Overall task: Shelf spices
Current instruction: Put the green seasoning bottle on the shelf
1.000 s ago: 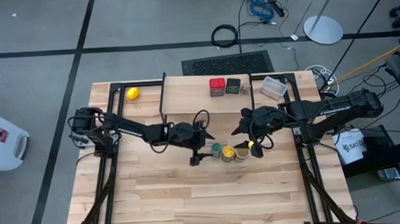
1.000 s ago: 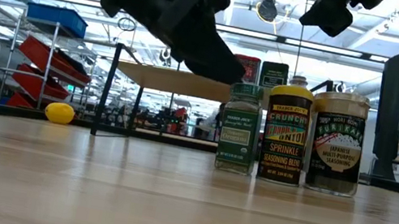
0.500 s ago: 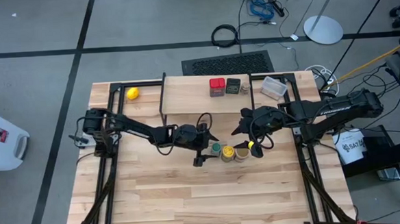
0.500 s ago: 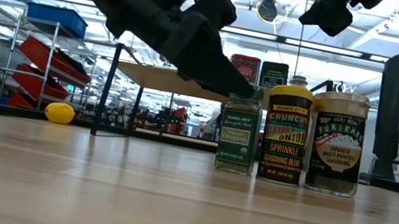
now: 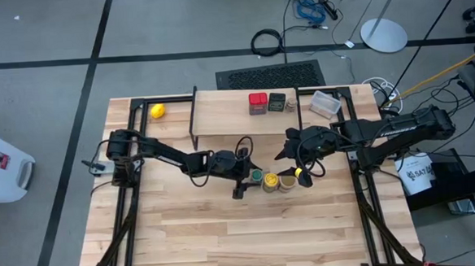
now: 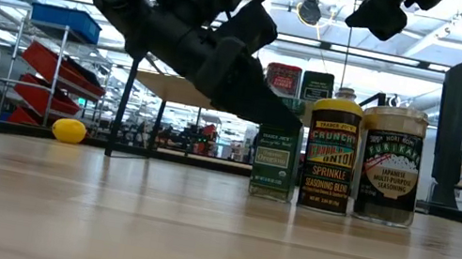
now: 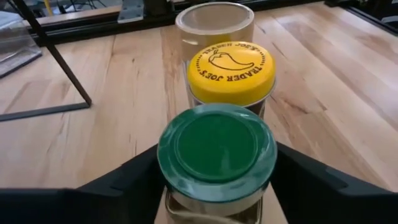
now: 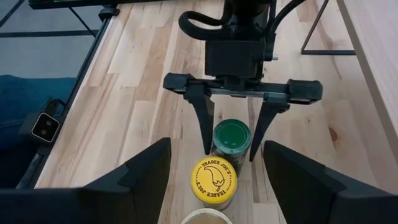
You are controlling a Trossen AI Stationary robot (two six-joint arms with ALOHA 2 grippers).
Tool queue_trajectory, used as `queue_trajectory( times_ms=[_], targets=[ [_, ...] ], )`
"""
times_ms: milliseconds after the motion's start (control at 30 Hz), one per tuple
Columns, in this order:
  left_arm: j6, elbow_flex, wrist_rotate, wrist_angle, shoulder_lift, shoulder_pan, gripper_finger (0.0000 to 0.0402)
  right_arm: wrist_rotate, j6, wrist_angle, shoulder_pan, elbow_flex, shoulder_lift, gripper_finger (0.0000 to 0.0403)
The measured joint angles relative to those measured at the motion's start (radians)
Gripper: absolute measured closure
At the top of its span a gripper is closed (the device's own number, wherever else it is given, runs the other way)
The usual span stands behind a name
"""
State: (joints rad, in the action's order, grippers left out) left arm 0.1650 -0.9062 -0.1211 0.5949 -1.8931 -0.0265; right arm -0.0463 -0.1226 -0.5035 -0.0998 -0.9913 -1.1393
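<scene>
Three jars stand in a row on the table: a green-lidded jar point(image 5: 257, 177), a yellow-lidded jar point(image 5: 271, 182) and a tan-topped jar point(image 5: 286, 182). My left gripper point(image 8: 230, 155) reaches in low from the table's left, its two fingers on either side of the green-lidded jar point(image 7: 216, 152). My right gripper point(image 5: 286, 153) hangs open well above the jars point(image 6: 385, 14), holding nothing. The shelf point(image 5: 220, 113) stands at the far edge with a red tin point(image 5: 257, 103), a dark box point(image 5: 277, 101) and a tiny jar point(image 5: 291, 105) on its plank. My left gripper has one finger point(image 8: 207, 134) on each side of the green-lidded jar, just under its lid point(image 7: 186, 186), coming nearly level from the table's left. I cannot tell whether the fingers touch it. The jar stands upright on the table.
A clear plastic tub point(image 5: 325, 104) sits to the right of the shelf and a yellow ball point(image 5: 157, 111) near the far left corner. The shelf's black legs point(image 6: 126, 102) stand behind the jars. Bare wood stretches toward the near edge.
My left gripper has sunk and moved toward the table's right, from above and beside the green-lidded jar down to its lid height, so its fingers now flank the jar. The jars have stayed in place.
</scene>
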Motion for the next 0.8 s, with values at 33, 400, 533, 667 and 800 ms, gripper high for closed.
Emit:
queue_trajectory(
  times_ms=[33, 400, 533, 667, 800],
  targets=[
    [0.0, 0.0, 0.007, 0.0, 0.0, 0.0, 0.0144, 0.0, 0.0, 0.0, 0.0, 0.0, 0.0, 0.0161],
    [0.0, 0.001, 0.034, -0.094, 0.115, 0.0, 0.0201, 0.0, 0.0, -0.008, 0.0, 0.0, 0.0, 0.0161],
    [0.008, 0.001, 0.06, -0.19, 0.208, 0.0, 0.0194, 0.0, 0.004, -0.017, 0.0, 0.0, 0.0, 0.0161],
    [0.047, 0.001, 0.142, -0.286, 0.325, 0.005, 0.0191, 0.0, 0.004, -0.022, 0.0, 0.0, 0.0, 0.0161],
    [0.056, 0.001, 0.218, -0.321, 0.453, 0.039, 0.0189, 0.0, 0.004, -0.02, 0.0, 0.0, 0.0, 0.0161]
  ],
)
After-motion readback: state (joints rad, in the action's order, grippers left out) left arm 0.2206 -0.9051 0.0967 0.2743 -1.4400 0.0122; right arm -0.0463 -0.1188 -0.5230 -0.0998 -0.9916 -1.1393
